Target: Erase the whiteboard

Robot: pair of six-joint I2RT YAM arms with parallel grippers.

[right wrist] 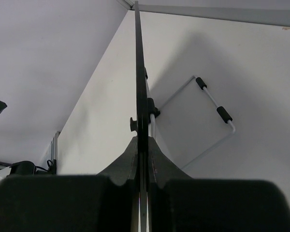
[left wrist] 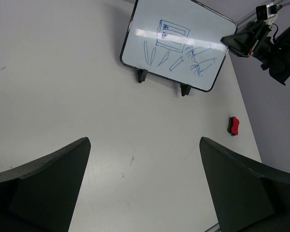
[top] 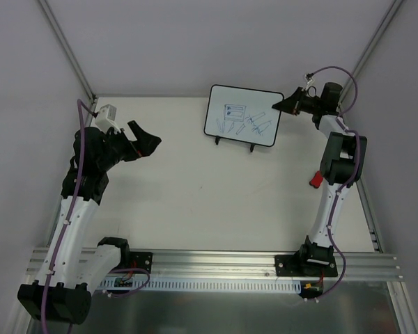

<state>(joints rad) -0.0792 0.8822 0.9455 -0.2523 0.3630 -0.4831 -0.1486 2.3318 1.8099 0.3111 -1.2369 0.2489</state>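
Note:
The whiteboard (top: 242,115) stands upright at the back of the table, black-framed, with blue marker scribbles on its face. It also shows in the left wrist view (left wrist: 176,44). My right gripper (top: 281,104) is shut on the board's right edge; in the right wrist view the board's edge (right wrist: 139,72) runs straight up from between my fingers (right wrist: 123,162). My left gripper (top: 148,141) is open and empty, held above the table's left side, well apart from the board. The small red eraser (left wrist: 233,125) lies on the table by the right arm; it also shows in the top view (top: 315,181).
The board's wire stand (right wrist: 215,101) with black sleeves rests on the table behind it. Grey walls and metal corner posts (top: 66,49) close in the back. An aluminium rail (top: 216,264) runs along the near edge.

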